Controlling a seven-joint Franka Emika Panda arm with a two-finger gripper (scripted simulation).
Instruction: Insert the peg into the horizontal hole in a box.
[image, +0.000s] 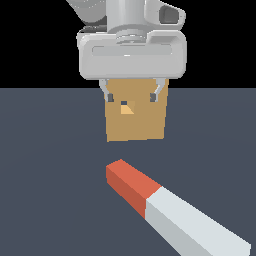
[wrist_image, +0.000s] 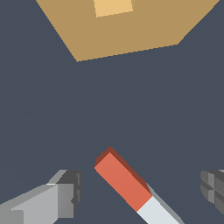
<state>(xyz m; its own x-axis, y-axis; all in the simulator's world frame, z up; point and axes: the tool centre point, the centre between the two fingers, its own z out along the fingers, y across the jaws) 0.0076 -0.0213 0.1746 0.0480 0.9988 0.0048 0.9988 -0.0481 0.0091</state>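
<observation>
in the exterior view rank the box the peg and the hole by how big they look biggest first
1. peg and box: similar apparent area, and the peg lies nearer the camera, so no ranking between them.
2. hole: clearly smallest.

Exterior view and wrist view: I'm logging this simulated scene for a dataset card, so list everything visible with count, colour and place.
peg: one, short red-orange end and longer pale grey-white rest, lying on the floor nearer the exterior camera than the box, red end towards the box.
box: one, tan-brown, standing on the floor beyond the peg.
hole: one, small dark square opening with orange-tan inner wall, on the box's face.
floor: one, dark slate-blue, under everything.
tool: one, light grey with dark fingertips, open, above the peg's red end, holding nothing.
</observation>
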